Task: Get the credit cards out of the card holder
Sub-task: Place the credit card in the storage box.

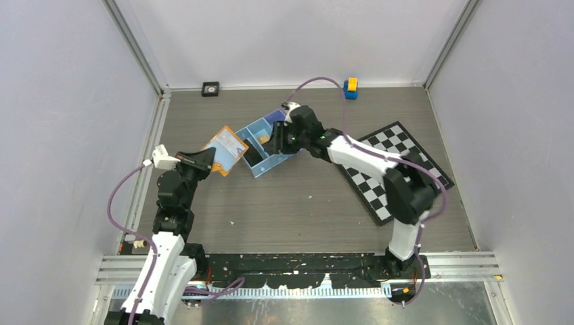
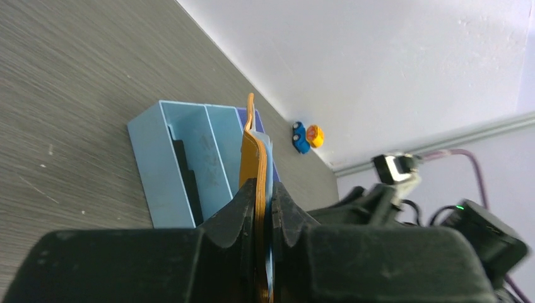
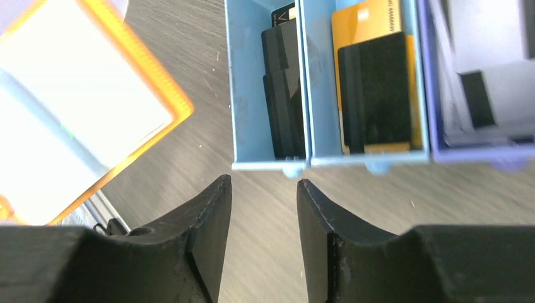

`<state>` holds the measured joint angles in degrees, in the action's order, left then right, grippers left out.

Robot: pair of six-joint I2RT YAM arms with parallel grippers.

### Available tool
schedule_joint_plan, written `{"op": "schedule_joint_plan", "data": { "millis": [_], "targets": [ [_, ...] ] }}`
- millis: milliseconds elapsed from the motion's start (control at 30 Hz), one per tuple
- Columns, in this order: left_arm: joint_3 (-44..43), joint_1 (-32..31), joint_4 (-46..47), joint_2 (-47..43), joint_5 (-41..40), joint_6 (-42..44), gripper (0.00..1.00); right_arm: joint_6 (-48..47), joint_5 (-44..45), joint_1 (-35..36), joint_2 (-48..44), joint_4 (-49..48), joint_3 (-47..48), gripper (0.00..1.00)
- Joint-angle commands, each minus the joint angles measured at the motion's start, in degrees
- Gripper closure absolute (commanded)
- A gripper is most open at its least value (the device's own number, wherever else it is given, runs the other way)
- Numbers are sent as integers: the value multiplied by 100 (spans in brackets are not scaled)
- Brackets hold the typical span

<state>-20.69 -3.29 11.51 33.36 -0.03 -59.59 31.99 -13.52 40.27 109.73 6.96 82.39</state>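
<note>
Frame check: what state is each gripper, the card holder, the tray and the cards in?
left gripper: shut on the card holder's edge.
right gripper: open, empty, at the tray's end.
card holder: unfolded, pale inside showing, held.
blue tray: cards in all three compartments.
credit cards: in the tray, none gripped.

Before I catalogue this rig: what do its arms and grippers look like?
The left arm and right arm have white shells, black joints and a purple cable each. The left gripper and right gripper have black wedge-shaped fingers.
</note>
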Motion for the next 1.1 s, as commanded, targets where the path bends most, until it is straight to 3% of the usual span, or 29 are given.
{"op": "schedule_joint_plan", "data": {
  "millis": [0,133,267,667,967,1067],
  "targets": [
    [-21,29,1167,292,824,-6,100,-216,614,10,-1546,-271,-921,48],
    [-41,28,1944,615,1491,53,100,31,816,16,-2725,-636,-1984,25],
    [-72,21,2903,1138,2199,-166,100,-18,917,4,-3615,-1144,-2880,20],
    [-620,-425,6077,3597,3905,-1347,100,125,526,-215,-4265,-2633,-4016,19],
    [-961,-1076,6355,4398,4197,-1202,100,1298,-496,-1054,-4043,-4163,-4621,21],
    [-1001,-1124,6364,4498,4253,-1193,100,1372,-723,-1109,-3889,-4346,-4628,29]
  ]
}}
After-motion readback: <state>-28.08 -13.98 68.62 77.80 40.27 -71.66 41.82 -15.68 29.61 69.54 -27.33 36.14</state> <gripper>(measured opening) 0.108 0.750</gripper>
